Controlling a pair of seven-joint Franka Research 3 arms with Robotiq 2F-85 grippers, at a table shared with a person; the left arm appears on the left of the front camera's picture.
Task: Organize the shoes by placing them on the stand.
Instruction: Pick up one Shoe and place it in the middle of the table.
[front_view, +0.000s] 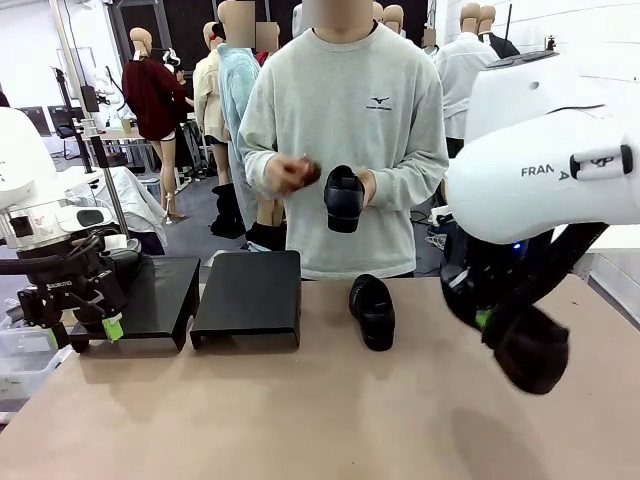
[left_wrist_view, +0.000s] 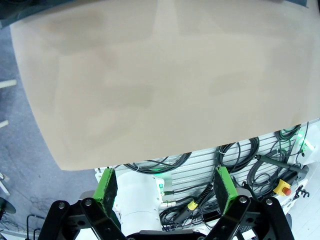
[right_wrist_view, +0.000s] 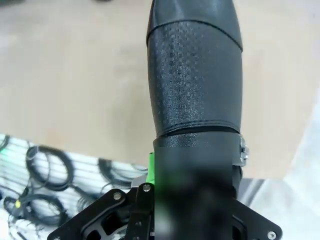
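A black shoe (front_view: 373, 311) lies on the table just right of the stand, which is two low black platforms (front_view: 150, 298) (front_view: 248, 296) side by side. The person at the far side holds another black shoe (front_view: 343, 198) at chest height. My right gripper (front_view: 495, 325) hangs above the table's right part, shut on a third black shoe (front_view: 532, 350). In the right wrist view that shoe (right_wrist_view: 195, 75) stretches away from the gripper (right_wrist_view: 192, 162). My left gripper (front_view: 105, 325) is open at the left platform's near left corner, its green pads (left_wrist_view: 106, 184) wide apart with nothing between them.
The tan table (front_view: 300, 410) spreads bare in front of the stand. In the left wrist view its near edge (left_wrist_view: 150, 155) runs across, with cables (left_wrist_view: 240, 150) and the robot's base below it. Clear bins (front_view: 20, 355) stand off the left edge.
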